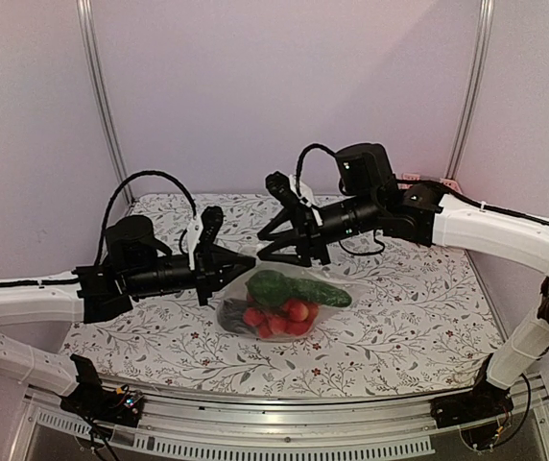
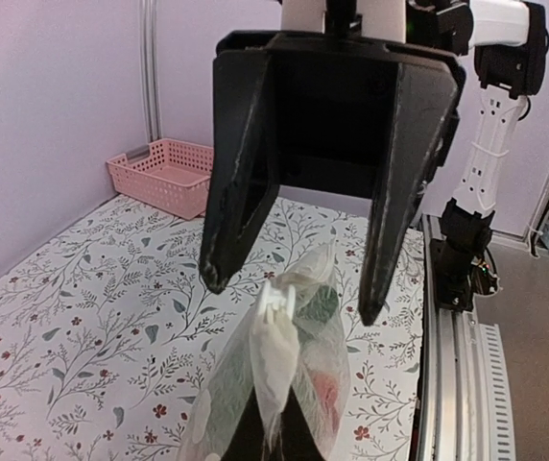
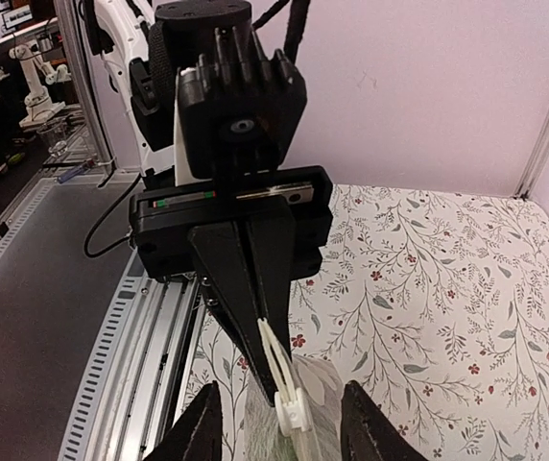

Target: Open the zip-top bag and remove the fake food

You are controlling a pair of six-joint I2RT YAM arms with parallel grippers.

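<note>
A table [image 1: 418, 317] covered in a white cloth printed with grey sprigs and small red flowers sits inside pale lilac walls with aluminium corner posts [image 1: 102, 96]. A pink slatted plastic basket [image 2: 164, 173] stands in a far corner. A ribbed metal rail [image 1: 284, 427] runs along the near edge.

The zip-top bag [image 2: 255, 384] is clear, crinkled film, held up between the two arms near the table's middle. Its zip edge points upward with a white tab [image 3: 294, 415] at the top, and the long axis runs down toward the cloth (whether the bottom touches cannot be told). Inside sags the fake food [image 1: 289, 312] — glossy red round pieces, a dark green elongated one [image 1: 274, 285] lying across them.

The left gripper [image 3: 273, 384] has its black tapered fingers pressed together, pinching the bag's top strip. The right gripper [image 2: 292, 296] is partly open — one finger on either side of the bag's top, not touching it.
</note>
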